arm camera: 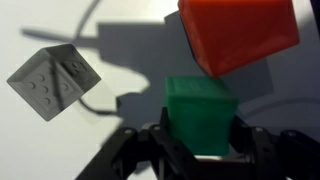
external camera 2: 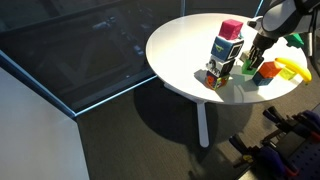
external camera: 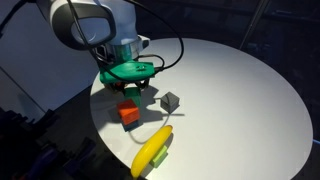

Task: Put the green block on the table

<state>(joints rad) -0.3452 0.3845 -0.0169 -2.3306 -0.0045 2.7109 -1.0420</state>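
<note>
Table (external camera: 235, 95); downturned tool (external camera: 133, 90) around green block (arm camera: 200, 115)

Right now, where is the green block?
In the wrist view the green block is clamped in the gripper, just below the red-orange block in the picture, with the grey die to its left.

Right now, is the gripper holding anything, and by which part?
Yes: the green block, pinched at its two opposite side faces by the gripper.
</note>
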